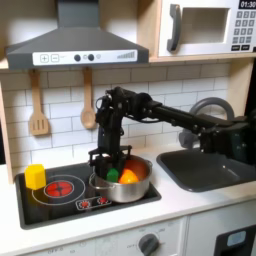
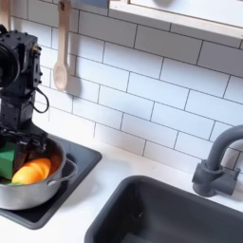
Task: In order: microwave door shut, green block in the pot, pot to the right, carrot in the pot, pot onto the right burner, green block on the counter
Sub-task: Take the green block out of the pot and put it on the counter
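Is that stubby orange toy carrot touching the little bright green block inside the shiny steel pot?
Not touching. In the second exterior view the stubby orange toy carrot lies apart from the bright green block inside the shiny steel pot, a gripper finger between them.

Pot (image 2: 43, 188) on black cooktop (image 2: 81, 163) at the second exterior view's lower left, holding carrot (image 2: 32, 172) and green block (image 2: 8, 158), not touching. Black arm's end effector (image 2: 23, 140) down over the pot's far side; jaws unclear. Dark sink (image 2: 166, 214), grey faucet (image 2: 216, 161), wooden spoon (image 2: 61, 47) on tile.
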Tool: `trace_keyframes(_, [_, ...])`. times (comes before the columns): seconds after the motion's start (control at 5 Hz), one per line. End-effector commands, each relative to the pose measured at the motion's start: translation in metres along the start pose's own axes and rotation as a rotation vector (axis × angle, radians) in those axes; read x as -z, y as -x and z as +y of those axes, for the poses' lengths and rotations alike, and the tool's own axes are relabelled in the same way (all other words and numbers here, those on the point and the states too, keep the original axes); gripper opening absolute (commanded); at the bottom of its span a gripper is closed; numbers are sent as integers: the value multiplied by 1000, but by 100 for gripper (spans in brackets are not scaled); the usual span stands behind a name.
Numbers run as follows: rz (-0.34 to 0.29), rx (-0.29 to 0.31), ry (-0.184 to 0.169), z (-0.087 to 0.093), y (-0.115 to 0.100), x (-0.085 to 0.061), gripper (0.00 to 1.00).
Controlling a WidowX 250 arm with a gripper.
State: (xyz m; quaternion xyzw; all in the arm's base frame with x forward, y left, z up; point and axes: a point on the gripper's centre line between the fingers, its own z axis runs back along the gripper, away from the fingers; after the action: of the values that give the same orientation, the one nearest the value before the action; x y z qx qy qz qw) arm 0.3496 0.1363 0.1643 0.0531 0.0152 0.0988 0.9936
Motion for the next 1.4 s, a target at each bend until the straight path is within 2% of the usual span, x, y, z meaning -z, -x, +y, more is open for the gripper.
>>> trace_keyframes(0.0, [-20,26,45,-6,-1,-21,0])
trace_keyframes(0.2, [-7,63,80,-14,2,-34,0])
trace_keyframes(0.4, [-17,104,100,-25,5,-50,0])
trace_keyframes(0.6, [9,148,134,-41,12,-55,0])
trace_keyframes(0.8, [9,208,146,-63,19,-61,0])
trace_keyframes(1.0, [-46,237,149,-76,26,-77,0])
trace_keyframes(1.2, [-34,278,162,-95,36,-76,0])
